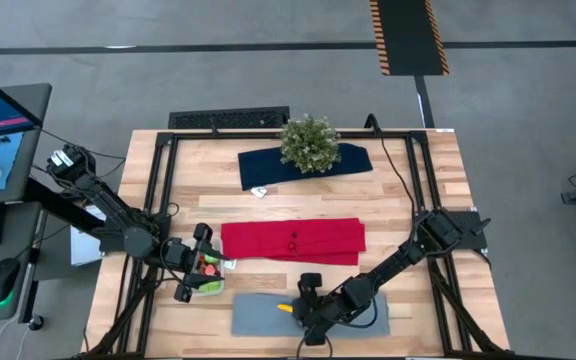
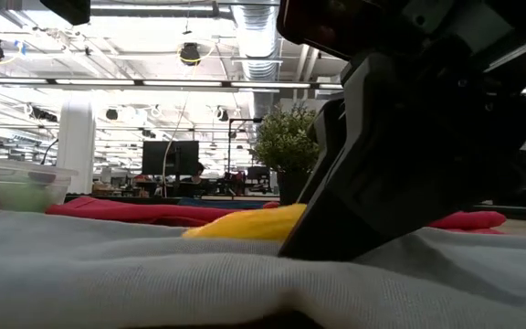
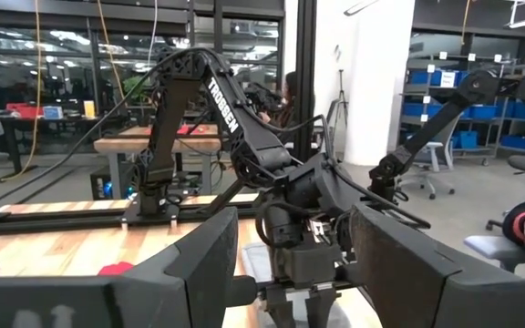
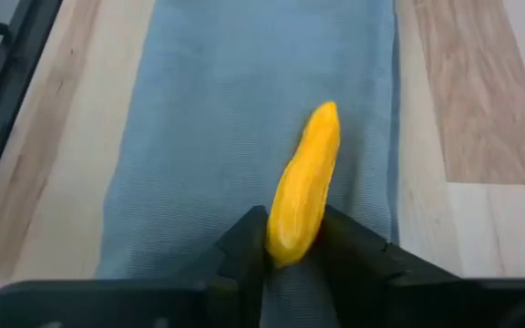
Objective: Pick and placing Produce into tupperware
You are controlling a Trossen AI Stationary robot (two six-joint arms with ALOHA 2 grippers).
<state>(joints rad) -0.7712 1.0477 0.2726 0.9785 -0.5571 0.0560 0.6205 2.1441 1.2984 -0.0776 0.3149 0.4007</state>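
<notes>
One piece almost in hand: the right gripper [image 4: 292,239] is closing both fingers around the near end of a yellow toy banana [image 4: 304,182] lying on the grey mat [image 1: 258,316].
Doing it well: it should squeeze firmly, lift straight up, and avoid dragging the mat.
Banana's look: smooth, slim, slightly curved, pointing away from the fingers.
Farther off: the left gripper [image 1: 190,270] hangs, fingers spread, at the clear tupperware [image 1: 211,276], which holds green and red pieces.
</notes>
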